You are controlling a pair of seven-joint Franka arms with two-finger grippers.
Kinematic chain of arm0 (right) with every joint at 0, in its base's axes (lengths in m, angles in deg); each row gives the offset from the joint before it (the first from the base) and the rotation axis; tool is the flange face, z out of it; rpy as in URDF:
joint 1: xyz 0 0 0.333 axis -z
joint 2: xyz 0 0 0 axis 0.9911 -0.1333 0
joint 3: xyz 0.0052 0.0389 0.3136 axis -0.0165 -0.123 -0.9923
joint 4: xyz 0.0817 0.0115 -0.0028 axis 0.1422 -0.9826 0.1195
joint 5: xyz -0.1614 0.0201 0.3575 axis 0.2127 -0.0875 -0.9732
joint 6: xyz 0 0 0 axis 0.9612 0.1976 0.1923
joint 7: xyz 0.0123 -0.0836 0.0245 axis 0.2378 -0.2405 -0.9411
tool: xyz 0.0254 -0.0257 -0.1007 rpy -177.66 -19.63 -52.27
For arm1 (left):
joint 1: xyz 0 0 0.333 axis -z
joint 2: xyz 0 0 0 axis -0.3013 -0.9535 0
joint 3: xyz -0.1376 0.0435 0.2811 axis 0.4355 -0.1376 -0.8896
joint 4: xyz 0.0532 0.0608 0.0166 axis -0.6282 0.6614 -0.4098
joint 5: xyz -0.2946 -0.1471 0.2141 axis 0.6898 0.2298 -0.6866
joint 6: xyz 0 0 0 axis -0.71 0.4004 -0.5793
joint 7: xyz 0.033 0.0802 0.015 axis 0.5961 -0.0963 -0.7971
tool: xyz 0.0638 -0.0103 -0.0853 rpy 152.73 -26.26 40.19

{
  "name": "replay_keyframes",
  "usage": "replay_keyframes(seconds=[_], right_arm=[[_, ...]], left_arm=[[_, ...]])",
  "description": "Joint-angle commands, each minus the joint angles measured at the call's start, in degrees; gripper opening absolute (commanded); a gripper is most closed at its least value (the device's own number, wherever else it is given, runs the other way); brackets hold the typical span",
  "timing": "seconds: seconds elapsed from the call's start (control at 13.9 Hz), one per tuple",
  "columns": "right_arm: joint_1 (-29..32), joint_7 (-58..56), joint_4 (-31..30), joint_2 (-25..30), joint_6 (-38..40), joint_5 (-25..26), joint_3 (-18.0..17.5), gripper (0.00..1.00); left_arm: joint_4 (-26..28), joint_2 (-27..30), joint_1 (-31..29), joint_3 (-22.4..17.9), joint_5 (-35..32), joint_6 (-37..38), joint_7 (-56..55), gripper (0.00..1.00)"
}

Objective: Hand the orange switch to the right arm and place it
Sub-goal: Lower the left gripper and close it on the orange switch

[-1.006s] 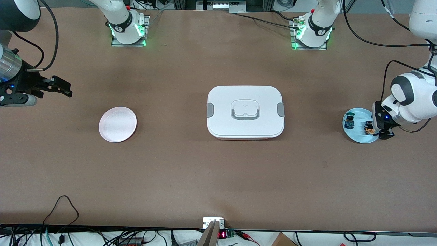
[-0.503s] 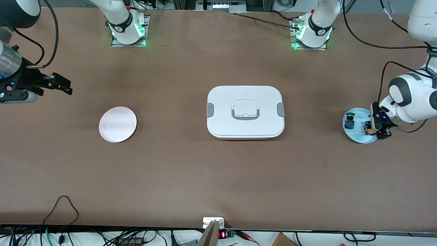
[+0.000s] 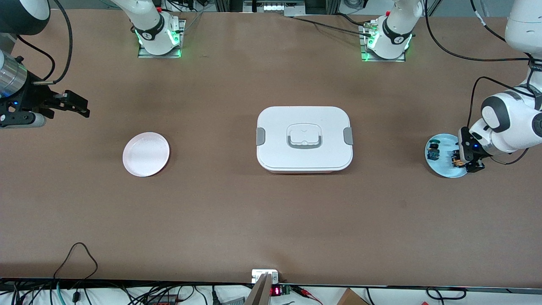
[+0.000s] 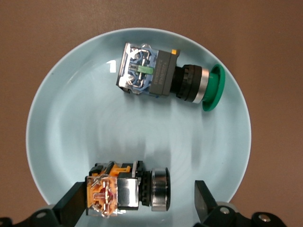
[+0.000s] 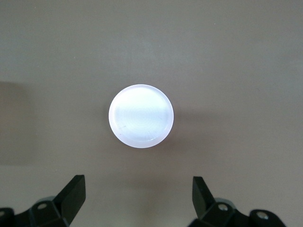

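Note:
The orange switch lies on its side on a light blue plate at the left arm's end of the table, and it also shows in the front view. My left gripper is open and down over the plate, with its fingers on either side of the switch. One finger is close against the orange end and the other stands clear of the silver cap. The left gripper shows low over the plate in the front view. My right gripper is open and empty, and the right arm waits above the table at its own end.
A similar switch with a green-and-blue body lies on the same plate, beside the orange one. An empty pink plate sits near the right arm's end and shows in the right wrist view. A closed white box stands mid-table.
My left gripper has come down and in over the blue plate, closer around the orange switch. My right gripper shifted slightly early on and then held still.

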Motion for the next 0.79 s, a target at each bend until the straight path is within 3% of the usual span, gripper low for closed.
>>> replay_keyframes(seconds=[0.0,0.22,0.29,0.72], right_arm=[[0.2,1.0,-1.0,1.1,0.2,0.7,-0.2,1.00],[0.2,1.2,-1.0,1.1,0.3,0.7,-0.2,1.00],[0.2,1.2,-1.0,1.1,0.3,0.6,-0.2,1.00],[0.2,1.2,-1.0,1.0,0.2,0.5,-0.2,1.00]], left_arm=[[-0.8,-1.0,-0.5,0.5,1.0,0.0,0.1,1.00],[-0.8,-1.1,-0.5,0.6,1.0,0.0,0.1,1.00],[-0.8,-1.1,-0.5,0.6,1.0,0.0,0.1,0.96],[-2.1,-1.7,-0.1,0.6,0.8,0.2,0.9,0.13]])
